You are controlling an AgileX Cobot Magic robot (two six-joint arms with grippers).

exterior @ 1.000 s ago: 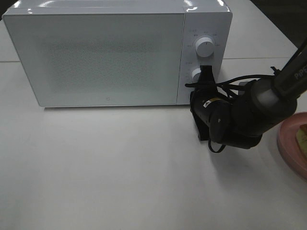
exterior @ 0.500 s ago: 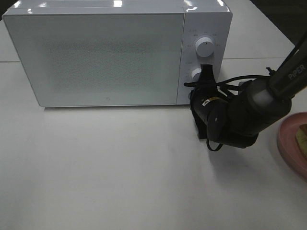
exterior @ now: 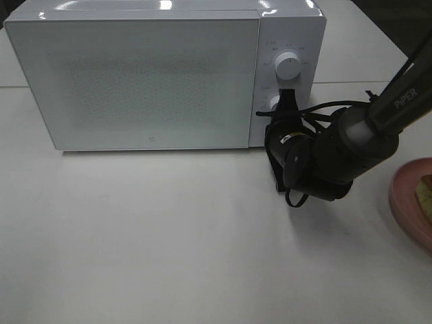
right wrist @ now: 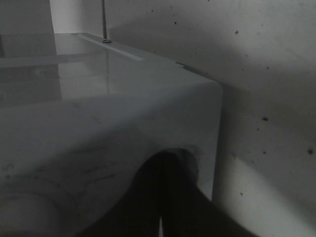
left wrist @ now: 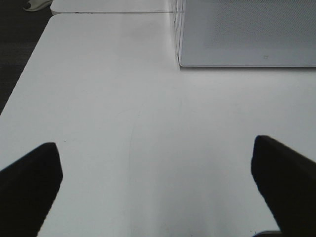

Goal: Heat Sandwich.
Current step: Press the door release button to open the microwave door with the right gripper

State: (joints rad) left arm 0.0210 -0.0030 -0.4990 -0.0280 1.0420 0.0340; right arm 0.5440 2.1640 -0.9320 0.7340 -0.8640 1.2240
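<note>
The white microwave (exterior: 148,81) stands at the back of the table with its door closed. My right gripper (exterior: 289,101) is shut with nothing in it, its tip against the control panel beside the lower knob (exterior: 275,103). In the right wrist view the shut fingertips (right wrist: 165,197) press on the panel's front near its edge. Only a sliver of the sandwich (exterior: 426,192) shows at the far right edge, on a pink plate (exterior: 403,202). My left gripper (left wrist: 158,197) is open over bare table, with the microwave's lower corner (left wrist: 237,49) ahead of it.
An upper knob (exterior: 289,66) sits above the lower one on the panel. Black cables loop around the right arm's wrist (exterior: 317,158). The table's left edge (left wrist: 24,84) shows in the left wrist view.
The right arm's body has shifted slightly left, closer to the microwave, while its fingertips stay at the lower knob. The door stays closed.
</note>
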